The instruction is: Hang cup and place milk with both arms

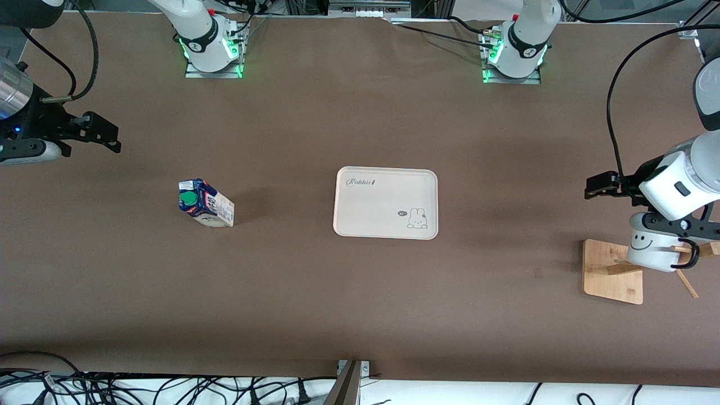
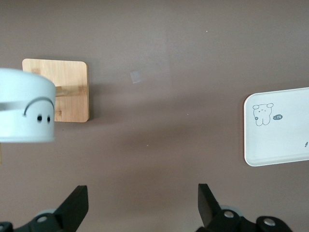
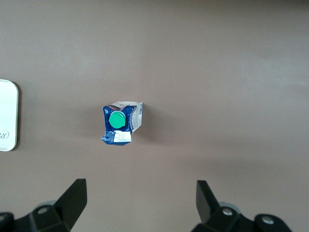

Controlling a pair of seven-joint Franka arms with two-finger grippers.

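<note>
Where front view crops: both end effectors' spread fingers (image 2: 77, 200).

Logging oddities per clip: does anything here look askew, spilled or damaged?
Nothing stands out. The cup hangs tilted on the wooden rack, the milk stands upright with its cap on, and the tray lies flat. Both the left hand and right hand are open.

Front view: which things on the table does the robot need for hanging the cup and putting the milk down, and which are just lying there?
For the job:
- cup, hanging on the wooden rack
- milk
- tray
- left claw, open
- right claw, open

Just lying about:
- cables along the table edge
</note>
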